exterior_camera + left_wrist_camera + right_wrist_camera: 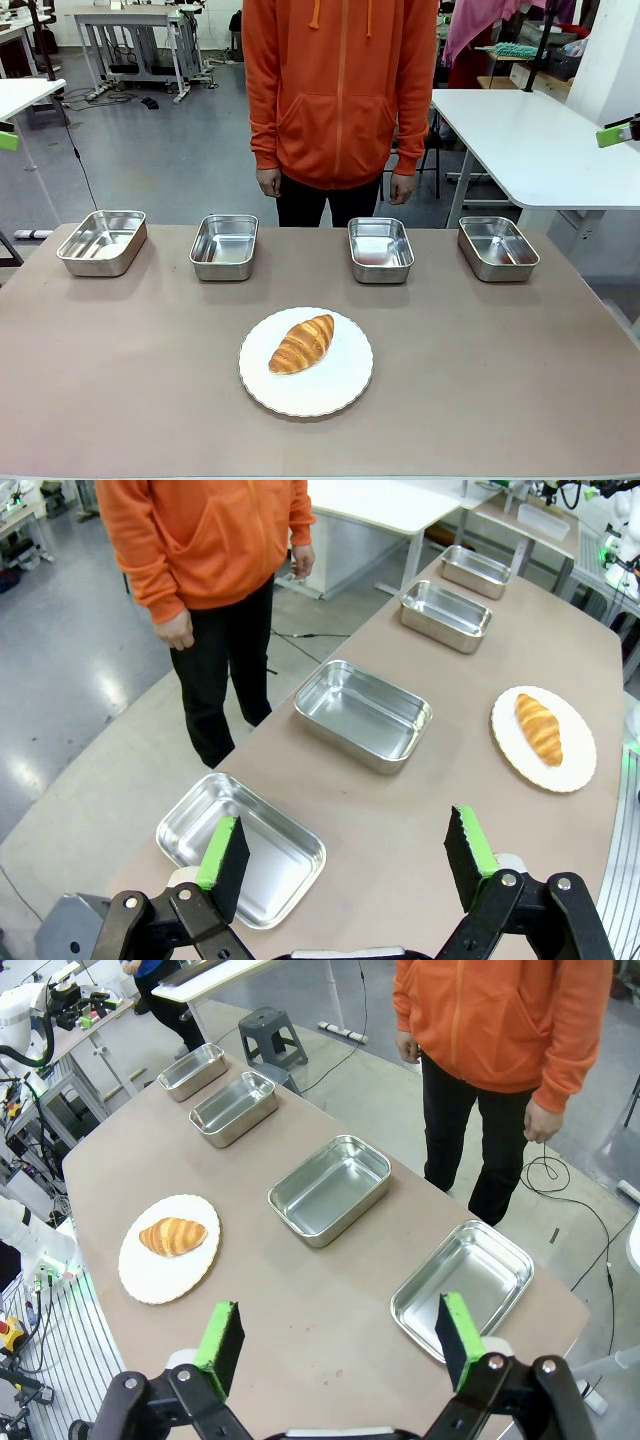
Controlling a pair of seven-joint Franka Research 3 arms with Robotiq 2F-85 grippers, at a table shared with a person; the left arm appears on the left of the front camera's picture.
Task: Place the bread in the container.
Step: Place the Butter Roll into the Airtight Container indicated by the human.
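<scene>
Green pads [222, 852] on our left tool [345, 845] stand wide apart, and nothing is between them. Our right tool [338, 1338] is the same: wide open, holding nothing, touching nothing. Both hang high over the desk [120, 380].

Just past the left tool we see the left end pan [285, 865]. Just past the right tool we see the right end pan [465, 1280]. Between them in the row sit the left middle pan [224, 246] and the right middle pan [380, 249]. All four are shiny steel and empty (we cannot tell which one is meant for the bread).

The bread [302, 343] lies slanted on a round white plate [345, 395], in the middle of the desk, nearer to us and well apart from every pan. A person [340, 90] stands at the far side with hands down, touching nothing.

We think the first job is to pick up the bread. To do it well, one tool should come down over the bread's middle, turned so the pads close across its short way. We should squeeze softly, because bread may squash, and keep the pads off the plate so it does not slide. Then we lift straight up, and let go only when the bread is low inside a pan.
</scene>
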